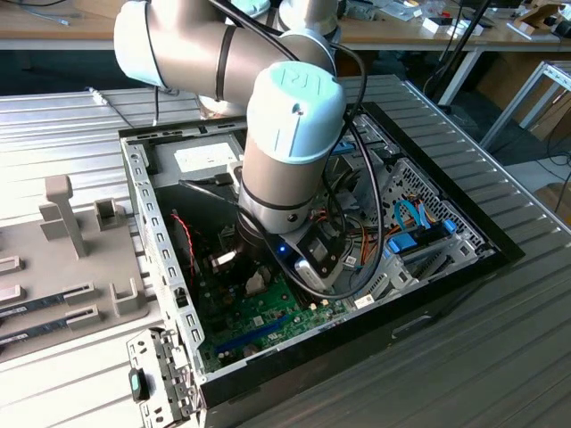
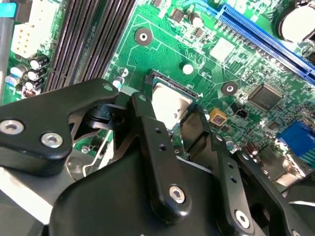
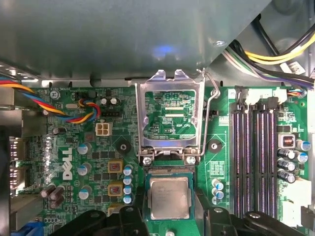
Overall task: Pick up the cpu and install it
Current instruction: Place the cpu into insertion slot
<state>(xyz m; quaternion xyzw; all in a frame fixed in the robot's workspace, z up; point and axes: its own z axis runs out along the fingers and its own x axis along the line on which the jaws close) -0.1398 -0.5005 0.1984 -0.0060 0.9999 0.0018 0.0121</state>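
The cpu (image 3: 170,196), a silver-topped square chip with a thin green rim, lies flat in the motherboard socket (image 3: 170,171). My gripper (image 3: 170,209) is shut on it. One black finger (image 3: 139,212) presses each opposite edge. In the second wrist view the cpu (image 2: 170,104) shows between the same black fingers (image 2: 147,123), partly covered by them. In the exterior view the arm's wrist (image 1: 285,160) reaches down into the open computer case (image 1: 161,241) and hides the chip.
The socket's metal load plate (image 3: 170,115) stands flipped open beyond the cpu, its lever (image 3: 212,113) raised beside it. Dark memory slots (image 3: 256,157) run alongside. Coloured cables (image 3: 74,110) and capacitors crowd the other side. A grey parts tray (image 1: 71,259) sits at the exterior view's left.
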